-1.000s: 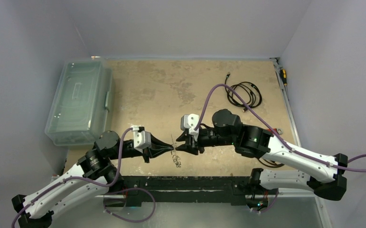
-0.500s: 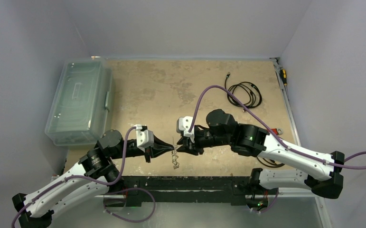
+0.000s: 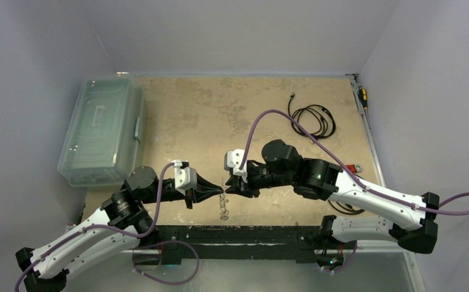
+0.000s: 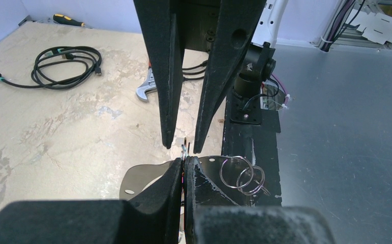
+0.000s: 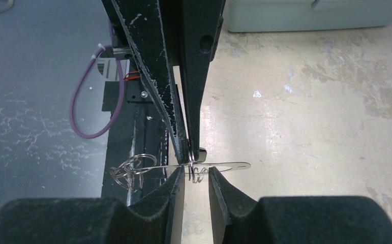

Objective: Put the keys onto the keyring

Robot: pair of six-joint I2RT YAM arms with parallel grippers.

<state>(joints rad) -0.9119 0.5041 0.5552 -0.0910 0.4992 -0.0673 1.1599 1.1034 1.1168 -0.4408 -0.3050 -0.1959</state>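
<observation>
1. R gripper (image 5: pixel 197 178) slid left vs 1 s ago. Jaws narrowed to a slim gap round a tiny wire piece (image 5: pixel 198 172), maybe 1 of the keys, can't tell.
2. L gripper (image 4: pixel 184 165) clamped on keyring (image 4: pixel 142 179), bottom centre of top view.
3. Judgement: a handover or regrip is imminent.
4. Work sits at table (image 3: pixel 189 109) near edge. Open room toward frame top; cable (image 3: pixel 311 118) and bin (image 3: pixel 101 131) well apart.

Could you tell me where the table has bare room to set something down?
Bare: the mid-table stretch between the clear bin and the coiled black cable. Crowded: the near edge, where left tool and right tool meet at the keyring.
</observation>
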